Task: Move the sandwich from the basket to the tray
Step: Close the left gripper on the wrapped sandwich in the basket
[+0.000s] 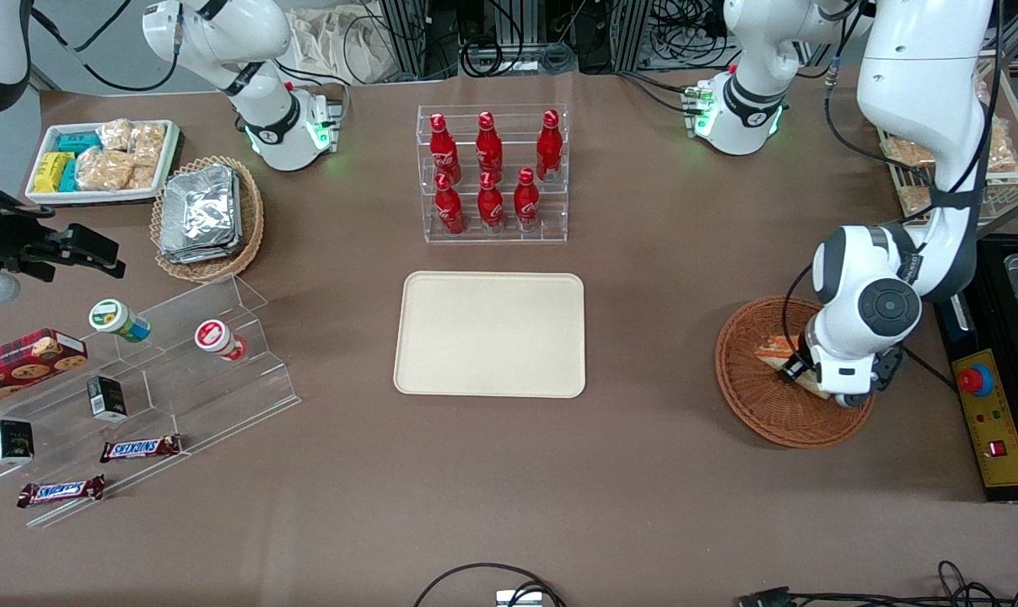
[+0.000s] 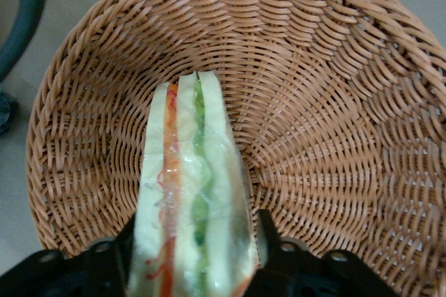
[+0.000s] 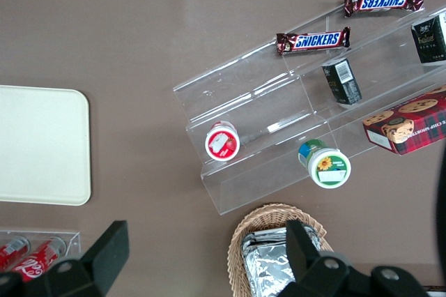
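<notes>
- The gripper (image 2: 195, 259) is lowered into the basket (image 1: 762, 405), at the working arm's end of the table.
- The sandwich (image 2: 191, 206) is lying in the basket, wrapped in clear film; orange and green filling layers are seen edge-on.
- The sandwich is flanked by the fingers (image 2: 268, 238), which are pressed against its sides: gripped.
- The tray (image 1: 491, 333) is seen mid-table, well apart from the basket, with a bottle rack (image 1: 493, 173) farther from the front camera.
</notes>
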Controlling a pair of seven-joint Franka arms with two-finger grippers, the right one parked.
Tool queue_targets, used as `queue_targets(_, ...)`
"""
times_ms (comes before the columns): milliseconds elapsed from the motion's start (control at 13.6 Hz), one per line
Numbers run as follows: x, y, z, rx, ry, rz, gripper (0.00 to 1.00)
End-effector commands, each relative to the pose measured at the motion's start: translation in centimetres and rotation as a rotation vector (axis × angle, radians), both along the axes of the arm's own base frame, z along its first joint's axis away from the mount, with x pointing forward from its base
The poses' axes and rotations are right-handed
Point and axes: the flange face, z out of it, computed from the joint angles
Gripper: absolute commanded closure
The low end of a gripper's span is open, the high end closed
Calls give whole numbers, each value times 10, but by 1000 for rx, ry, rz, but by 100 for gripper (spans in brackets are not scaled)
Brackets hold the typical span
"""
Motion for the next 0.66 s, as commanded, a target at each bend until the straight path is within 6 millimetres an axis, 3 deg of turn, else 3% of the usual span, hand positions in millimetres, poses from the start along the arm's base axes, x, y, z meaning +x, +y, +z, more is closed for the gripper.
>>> queue_targets(0, -1, 2, 3, 9, -9, -3, 93)
queue_targets(74, -2, 2, 4, 9, -5, -6, 100)
queue_targets(221, -2, 2, 9, 5, 10, -64, 100)
queue_targets(295, -1, 3, 21, 0, 18, -124, 100)
queue_targets(443, 7, 7, 62, -10, 10, -243, 100)
queue_targets(590, 19, 6, 117, -19, -5, -364, 100)
